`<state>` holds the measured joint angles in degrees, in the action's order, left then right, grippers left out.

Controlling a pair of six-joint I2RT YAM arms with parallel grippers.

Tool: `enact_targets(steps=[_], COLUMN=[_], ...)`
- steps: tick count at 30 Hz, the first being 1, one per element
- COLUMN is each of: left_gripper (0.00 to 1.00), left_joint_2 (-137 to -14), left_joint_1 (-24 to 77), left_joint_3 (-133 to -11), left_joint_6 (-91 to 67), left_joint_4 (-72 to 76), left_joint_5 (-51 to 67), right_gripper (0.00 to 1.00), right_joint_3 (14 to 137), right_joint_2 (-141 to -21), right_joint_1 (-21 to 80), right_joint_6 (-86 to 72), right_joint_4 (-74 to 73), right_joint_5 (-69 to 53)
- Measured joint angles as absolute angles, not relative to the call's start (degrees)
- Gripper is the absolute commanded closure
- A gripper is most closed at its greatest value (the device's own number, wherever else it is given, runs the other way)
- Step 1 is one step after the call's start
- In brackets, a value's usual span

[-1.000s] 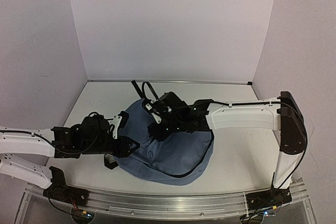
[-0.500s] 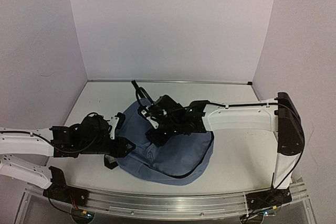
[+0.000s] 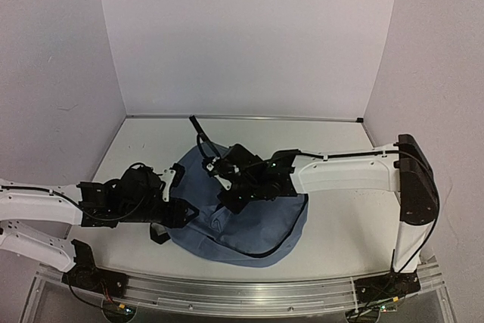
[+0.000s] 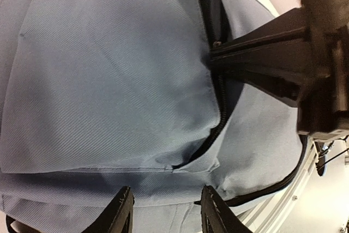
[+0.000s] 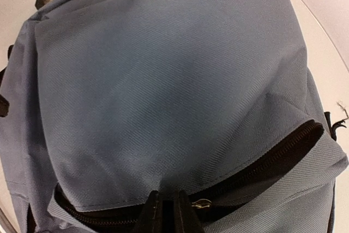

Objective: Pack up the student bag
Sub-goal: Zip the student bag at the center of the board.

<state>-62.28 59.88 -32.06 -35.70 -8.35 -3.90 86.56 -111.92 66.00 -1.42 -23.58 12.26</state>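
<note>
Lying mid-frame on the desk (image 3: 348,225), the bag (image 3: 257,225) has the right gripper (image 5: 165,197) closed tight at its zipper (image 5: 262,159), perhaps pinching it, while the left gripper (image 4: 166,189) stands half-spread against its fabric, its hold unclear.

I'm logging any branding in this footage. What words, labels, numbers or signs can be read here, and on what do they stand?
None: no text can be read in any of the three views.
The student bag: plain blue fabric, with no logo, tag or print showing.
The zipper pull: too small to tell whether it bears a mark.
</note>
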Motion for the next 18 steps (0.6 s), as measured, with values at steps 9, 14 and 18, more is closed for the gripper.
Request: enact_targets(steps=[9,14,18], left_gripper=[0.52,0.49,0.46], left_joint_2=[-66.41,-70.08,-70.11], left_joint_1=[59.88,59.9,59.9], left_joint_3=[-31.36,-31.38,-31.5], left_joint_6=[-34.17,-33.26,-32.39], left_joint_4=[1.86,3.99,4.61], left_joint_5=[-0.08,-0.77,-2.24], right_gripper=[1.0,1.0,1.0], right_joint_3=[80.26,76.48,73.94], right_joint_2=[-105.22,-100.65,-99.93], right_joint_1=[65.4,61.18,58.84], right_joint_6=[-8.19,-13.49,-15.82], right_joint_4=[-17.43,-12.41,-9.98], right_joint_5=[16.11,12.07,8.04])
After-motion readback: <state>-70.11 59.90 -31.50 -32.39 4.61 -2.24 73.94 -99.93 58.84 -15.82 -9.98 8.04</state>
